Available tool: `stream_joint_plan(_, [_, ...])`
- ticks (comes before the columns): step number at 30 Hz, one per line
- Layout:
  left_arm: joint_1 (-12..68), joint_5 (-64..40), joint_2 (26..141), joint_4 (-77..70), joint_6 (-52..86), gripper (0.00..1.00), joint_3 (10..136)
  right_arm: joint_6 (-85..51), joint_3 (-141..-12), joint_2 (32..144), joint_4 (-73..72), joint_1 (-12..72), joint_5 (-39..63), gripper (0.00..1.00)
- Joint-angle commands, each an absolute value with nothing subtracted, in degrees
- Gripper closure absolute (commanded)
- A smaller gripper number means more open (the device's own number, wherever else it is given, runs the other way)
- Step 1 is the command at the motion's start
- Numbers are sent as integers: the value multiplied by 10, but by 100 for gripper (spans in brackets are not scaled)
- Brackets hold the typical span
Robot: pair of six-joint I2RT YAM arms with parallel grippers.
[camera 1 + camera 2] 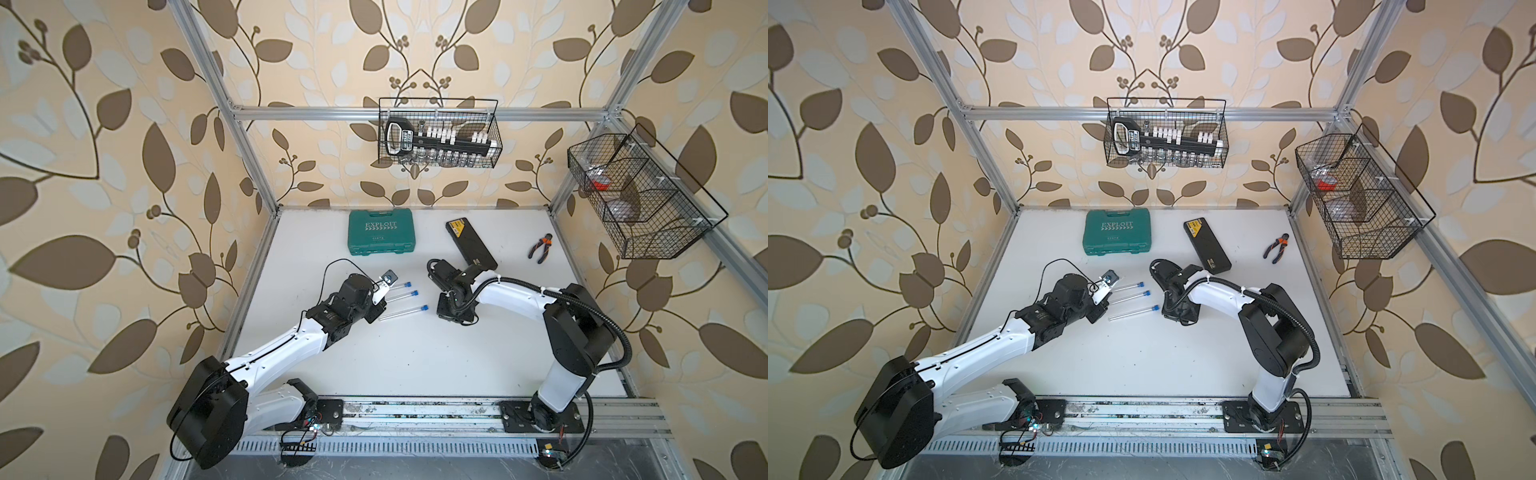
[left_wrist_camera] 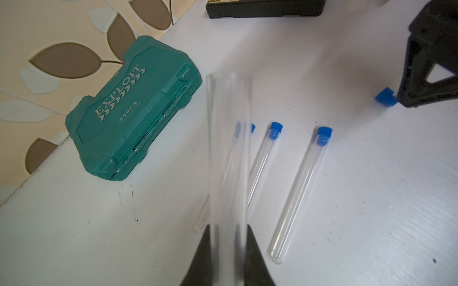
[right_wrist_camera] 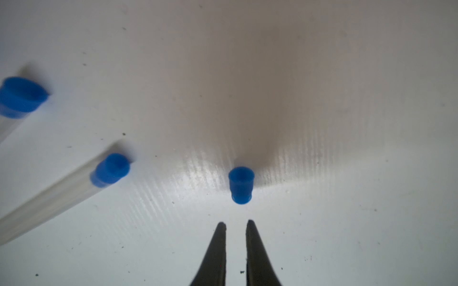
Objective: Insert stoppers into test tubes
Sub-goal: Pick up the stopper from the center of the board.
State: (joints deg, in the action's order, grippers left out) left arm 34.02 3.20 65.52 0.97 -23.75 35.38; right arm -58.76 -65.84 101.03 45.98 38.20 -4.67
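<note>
An empty clear test tube (image 2: 229, 148) stands between the fingers of my left gripper (image 2: 229, 226), which is shut on it. Three test tubes (image 2: 298, 195) with blue stoppers (image 2: 324, 132) in their mouths lie side by side on the white table (image 1: 415, 361); both top views show them (image 1: 1133, 313). A loose blue stopper (image 3: 241, 184) stands on the table just ahead of my right gripper (image 3: 235, 222). Its fingers are a narrow gap apart with nothing between them. In the left wrist view this stopper (image 2: 385, 97) sits at the right gripper's tip. The right arm hides it in both top views.
A green tool case (image 1: 381, 231), a black case (image 1: 471, 245) and pliers (image 1: 540, 248) lie at the back of the table. Wire baskets hang on the back wall (image 1: 440, 133) and on the right frame (image 1: 640, 195).
</note>
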Motion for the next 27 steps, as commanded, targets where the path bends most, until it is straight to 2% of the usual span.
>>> stream_joint_plan(1, [337,35,632,-10,-249,100,353,-662,-660,1015,455,377,-48,78])
stream_joint_plan(4, [337,31,626,-9,-249,100,351,-644,-669,1008,462,370,-65,73])
stream_joint_plan(12, [337,33,624,-7,-252,100,354,-552,-663,954,448,345,-80,70])
stream_joint_plan(16, [337,35,622,-8,-255,100,354,-303,-669,871,381,312,-71,70])
stream_joint_plan(19, [337,33,622,-7,-256,100,356,-85,-679,816,349,266,-23,64])
stream_joint_plan(24, [337,26,624,-5,-259,100,355,201,-634,738,310,185,169,55])
stream_joint_plan(27, [337,22,633,-6,-265,100,359,479,-526,685,275,187,263,49])
